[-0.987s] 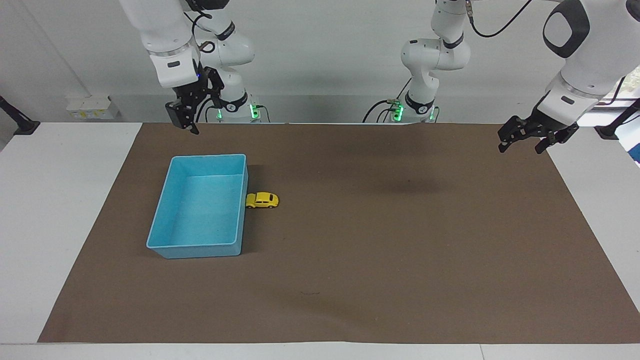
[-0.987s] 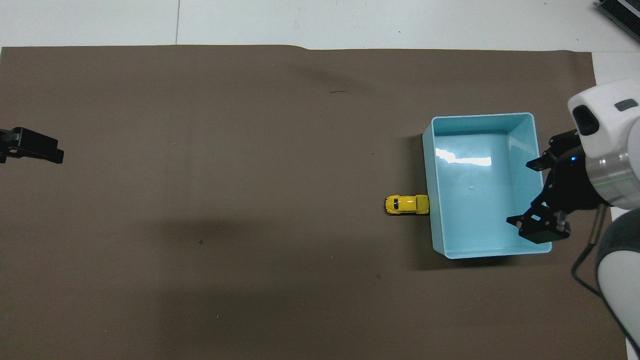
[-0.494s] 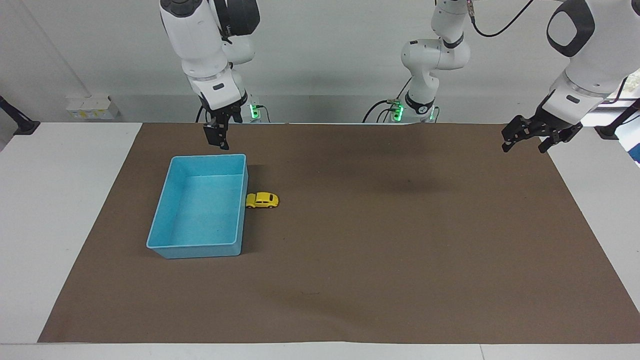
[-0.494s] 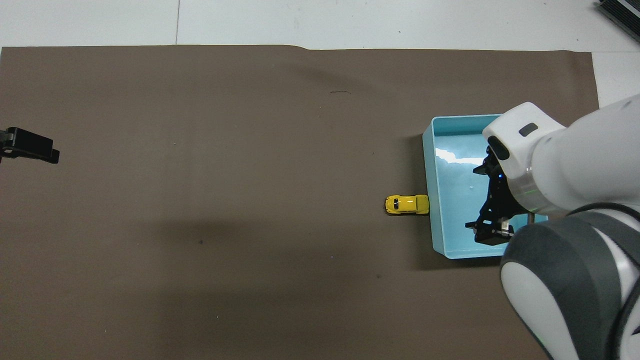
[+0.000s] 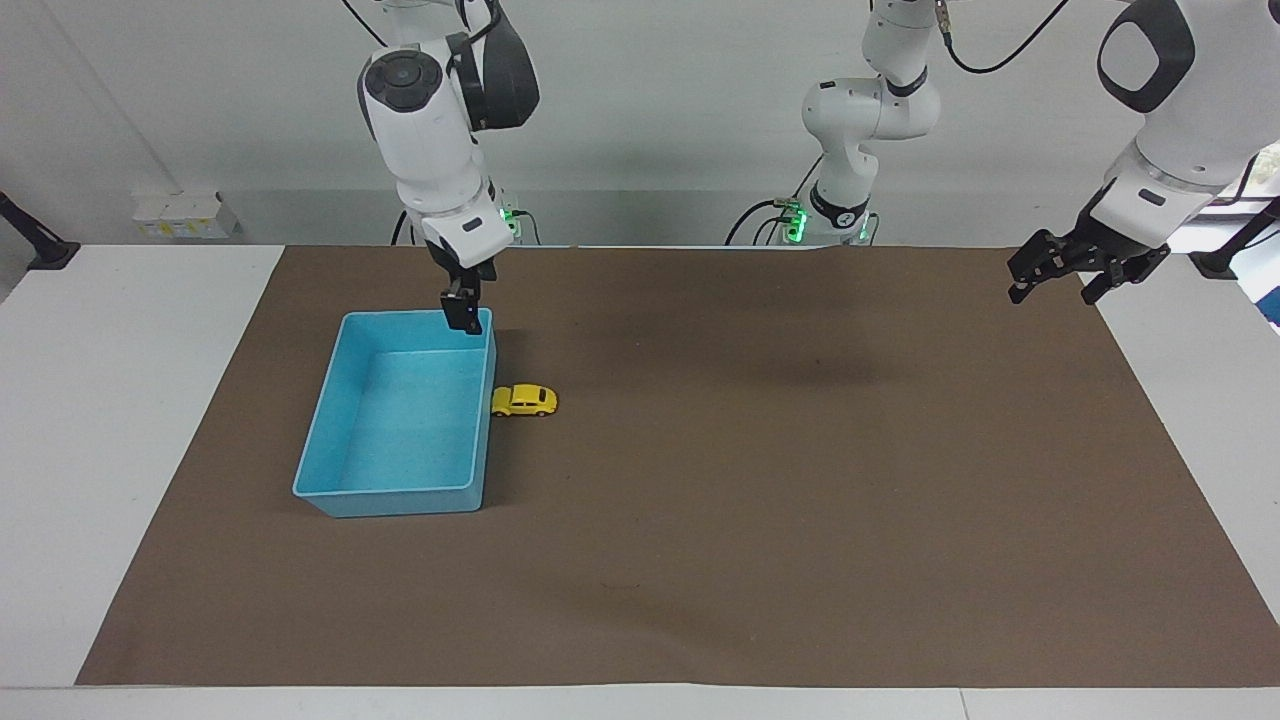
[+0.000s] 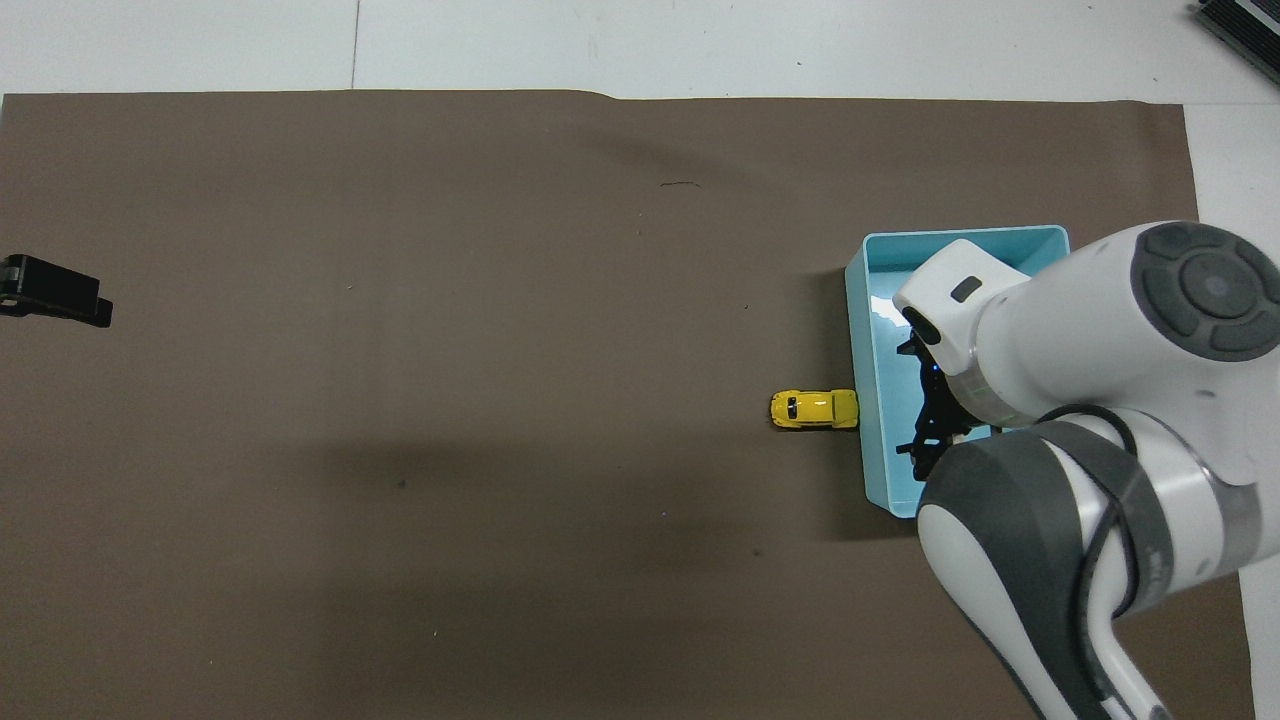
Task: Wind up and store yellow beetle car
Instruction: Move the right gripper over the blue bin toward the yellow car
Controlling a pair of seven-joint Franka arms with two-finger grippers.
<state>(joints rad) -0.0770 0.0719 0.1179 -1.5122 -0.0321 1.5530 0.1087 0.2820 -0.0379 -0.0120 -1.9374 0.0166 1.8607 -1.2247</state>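
Note:
The yellow beetle car [image 5: 524, 400] stands on the brown mat, its nose against the blue bin's [image 5: 392, 489] long wall that faces the left arm's end of the table. It also shows in the overhead view [image 6: 814, 409], beside the bin [image 6: 862, 330]. The bin holds nothing. My right gripper [image 5: 463, 312] points down over the bin's corner nearest the robots and the car; in the overhead view it [image 6: 922, 455] is partly covered by its own arm. My left gripper [image 5: 1052, 290] is open and empty, raised over the mat's edge at the left arm's end, and waits [image 6: 58, 298].
The brown mat [image 5: 760, 480] covers most of the white table. A small white box [image 5: 178, 214] lies at the table's edge nearest the robots, at the right arm's end. The robot bases with green lights [image 5: 795, 222] stand at the mat's near edge.
My right arm has swung from outside the bin's near corner toward the car and lowered over the bin. The left gripper drifted slightly. The car and bin have not moved.

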